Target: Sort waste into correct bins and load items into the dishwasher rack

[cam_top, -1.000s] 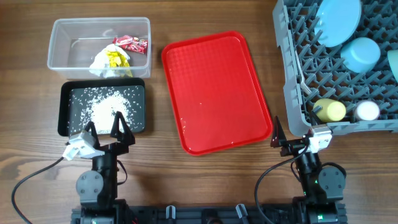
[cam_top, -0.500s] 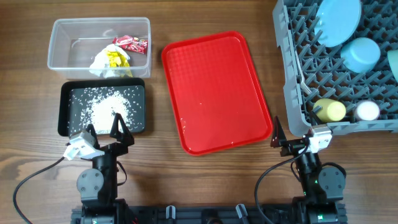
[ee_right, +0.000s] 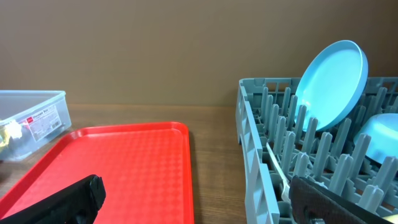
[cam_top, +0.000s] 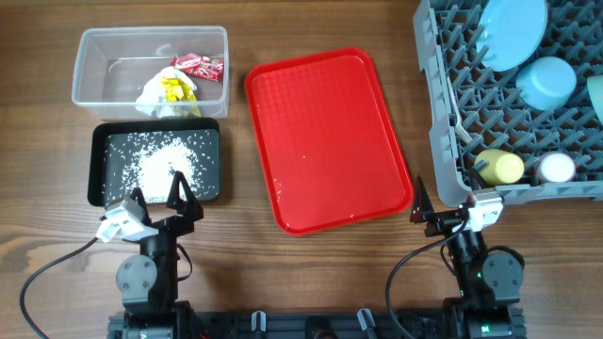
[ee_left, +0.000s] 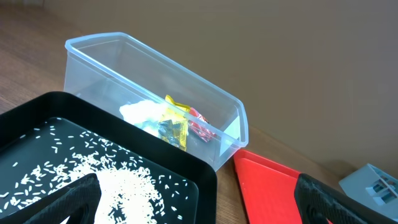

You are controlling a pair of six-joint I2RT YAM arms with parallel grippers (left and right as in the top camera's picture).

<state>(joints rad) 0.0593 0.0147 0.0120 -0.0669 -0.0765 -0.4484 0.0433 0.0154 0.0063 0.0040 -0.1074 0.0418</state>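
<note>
The clear bin (cam_top: 89, 42) holds the yellow wrapper (cam_top: 177, 88), white napkin (cam_top: 154, 100) and red wrapper (cam_top: 198, 66). The black bin (cam_top: 96, 169) holds the rice grains (cam_top: 160, 165). The grey dishwasher rack (cam_top: 438, 113) holds a blue plate (cam_top: 513, 33), a blue bowl (cam_top: 546, 82), a yellow cup (cam_top: 499, 168), a pinkish-white cup (cam_top: 558, 168) and a white utensil (cam_top: 459, 127). My left gripper (cam_top: 157, 195) is open and empty over the black bin's near edge (ee_left: 155, 149). My right gripper (cam_top: 445, 209) is open and empty at the rack's near left corner (ee_right: 255, 155).
The flat red tray (cam_top: 330, 141) lies bare between the bins and the rack, and shows in both wrist views, left (ee_left: 267, 186) and right (ee_right: 124, 162). The rack runs off the right edge of the overhead view. Both arm bases sit at the table's front edge.
</note>
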